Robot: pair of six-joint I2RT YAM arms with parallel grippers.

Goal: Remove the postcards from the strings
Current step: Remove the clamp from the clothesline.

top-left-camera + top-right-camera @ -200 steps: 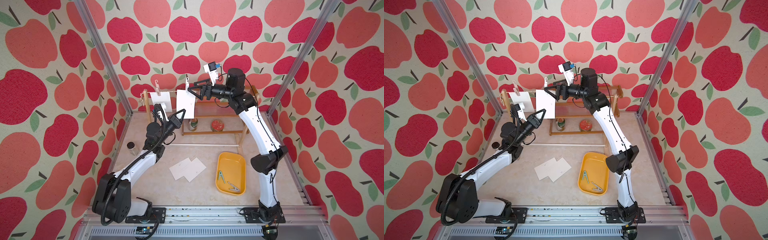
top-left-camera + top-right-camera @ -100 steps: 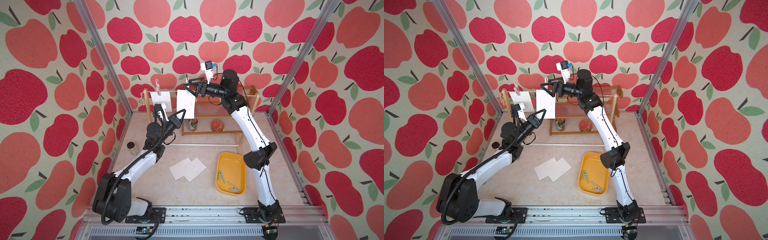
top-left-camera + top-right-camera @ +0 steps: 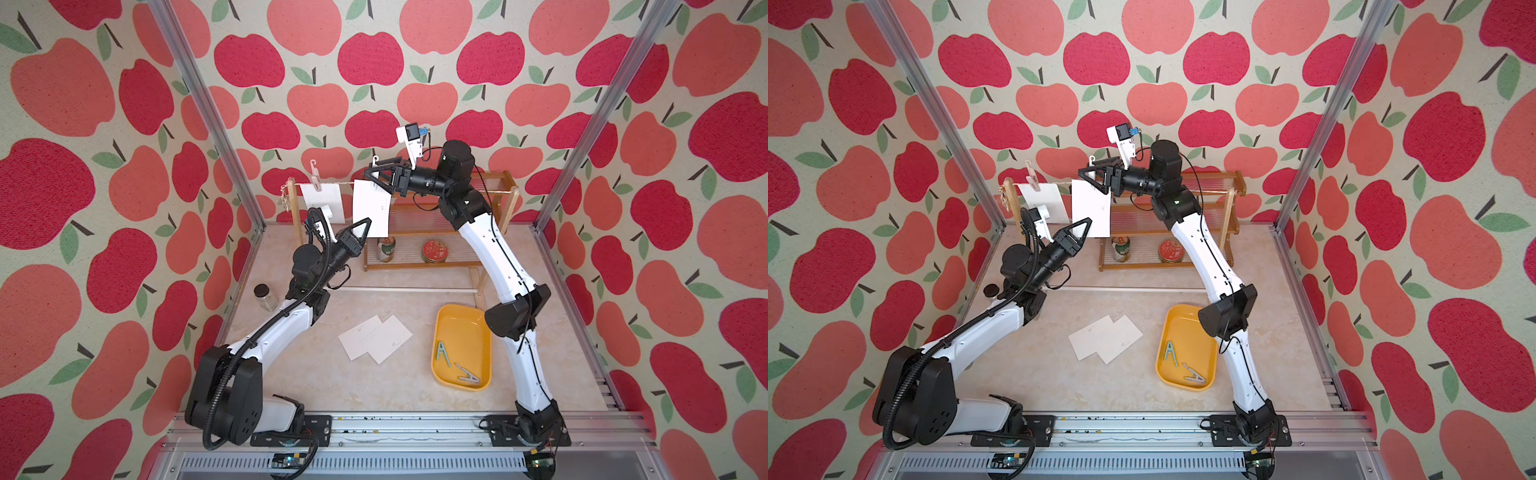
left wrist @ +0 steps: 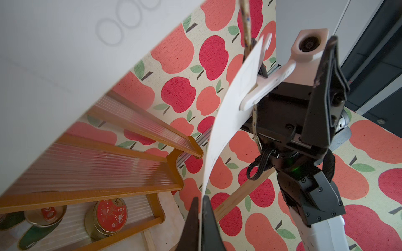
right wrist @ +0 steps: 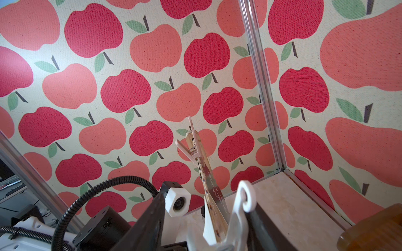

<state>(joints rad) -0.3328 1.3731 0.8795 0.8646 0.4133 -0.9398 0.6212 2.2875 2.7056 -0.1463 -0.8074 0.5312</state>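
Observation:
Two white postcards hang from the string (image 3: 347, 182), which runs between wooden uprights. A pink peg (image 3: 315, 176) holds the left one (image 3: 326, 197); a white hooked peg (image 3: 376, 160) holds the right one (image 3: 371, 208) (image 3: 1091, 208). My left gripper (image 3: 366, 221) (image 4: 200, 198) is shut on the bottom edge of the right postcard (image 4: 230, 121). My right gripper (image 3: 368, 171) (image 5: 211, 200) straddles the white peg (image 5: 243, 195). One finger lies against its hooked arm; whether the other touches is unclear. Two more postcards (image 3: 375, 338) lie flat on the table.
A yellow tray (image 3: 461, 316) holding two pegs (image 3: 441, 352) sits beside the right arm. Behind the string stands a wooden shelf (image 3: 415, 266) with two tins (image 3: 434, 251). A small jar (image 3: 265, 296) is by the left wall. A white rod (image 3: 407, 289) crosses the floor.
My right gripper has slid left along the string to the white peg, and its jaws have narrowed around it. My left gripper has kept its hold on the postcard.

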